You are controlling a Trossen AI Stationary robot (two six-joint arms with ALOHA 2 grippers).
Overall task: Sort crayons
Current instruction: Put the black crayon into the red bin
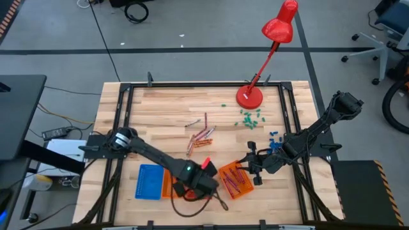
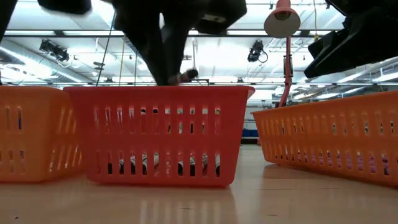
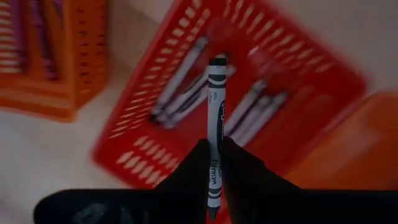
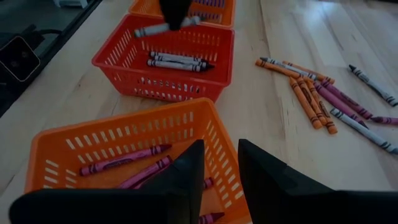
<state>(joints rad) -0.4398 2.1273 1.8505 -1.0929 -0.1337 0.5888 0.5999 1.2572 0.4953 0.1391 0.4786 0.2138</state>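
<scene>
One grey crayon (image 3: 215,124) sits pinched in the left gripper (image 3: 214,163) above the red basket (image 3: 155,149). Jaws nearly closed on it. Right gripper (image 4: 221,163) hangs slightly parted, empty, over the orange basket (image 4: 74,149).

A robotics lab or workshop: a wooden worktable (image 1: 172,108) edged by a black metal frame (image 1: 124,102) stands on grey concrete floor with cables (image 1: 136,11) trailing across it, office chairs (image 1: 377,38) wait nearby, and the low view shows strip-lit ceiling with hanging spotlights (image 2: 256,51).

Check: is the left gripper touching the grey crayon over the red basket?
Touching. The left wrist view shows the left gripper shut on the grey crayon, fingers pressed against both its sides, above the red basket.
</scene>
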